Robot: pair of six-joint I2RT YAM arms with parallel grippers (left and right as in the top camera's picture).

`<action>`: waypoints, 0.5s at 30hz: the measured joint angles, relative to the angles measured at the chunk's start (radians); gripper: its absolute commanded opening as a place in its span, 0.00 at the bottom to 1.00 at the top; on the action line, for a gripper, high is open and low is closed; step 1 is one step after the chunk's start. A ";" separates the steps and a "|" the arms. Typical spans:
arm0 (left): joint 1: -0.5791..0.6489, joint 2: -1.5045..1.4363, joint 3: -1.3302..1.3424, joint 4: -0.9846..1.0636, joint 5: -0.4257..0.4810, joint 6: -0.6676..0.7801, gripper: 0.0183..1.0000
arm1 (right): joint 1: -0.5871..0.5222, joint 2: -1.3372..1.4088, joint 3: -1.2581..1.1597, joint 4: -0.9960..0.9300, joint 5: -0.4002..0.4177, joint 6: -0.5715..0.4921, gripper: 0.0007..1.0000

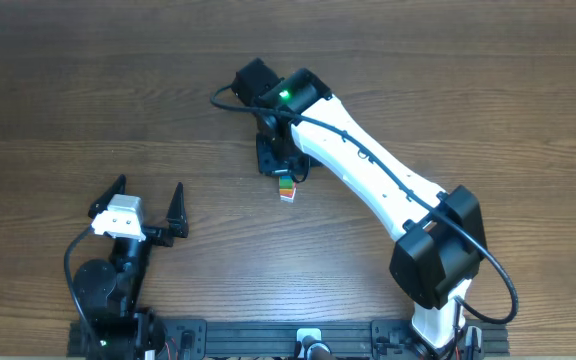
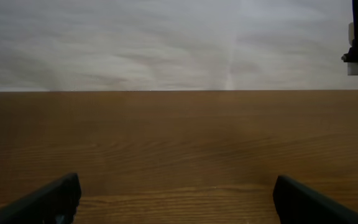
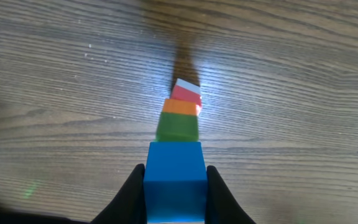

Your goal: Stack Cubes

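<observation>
Right gripper (image 3: pixel 175 190), jaws clenched on the smooth blue cube (image 3: pixel 174 174), holds it over the stack (image 3: pixel 179 115) (green, orange, red square blocks) on the grained wooden bench (image 1: pixel 468 80). Left gripper (image 1: pixel 148 192) sits well apart — jaws released.

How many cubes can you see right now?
5, in one stack: blue on top in the right gripper, then green, orange, red, white lowest. Its arm may hide others.

Robot lab — wooden tabletop (image 1: pixel 78 90)
</observation>
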 measured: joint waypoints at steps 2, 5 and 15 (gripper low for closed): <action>0.000 0.000 0.000 0.000 0.000 0.000 1.00 | 0.005 0.000 0.000 0.008 0.000 0.003 0.01; 0.000 0.000 0.000 0.000 0.000 0.000 1.00 | 0.007 0.000 -0.004 0.016 0.000 0.013 0.01; 0.000 0.000 0.000 0.000 0.000 0.000 1.00 | 0.009 0.000 -0.050 0.037 0.001 0.036 0.01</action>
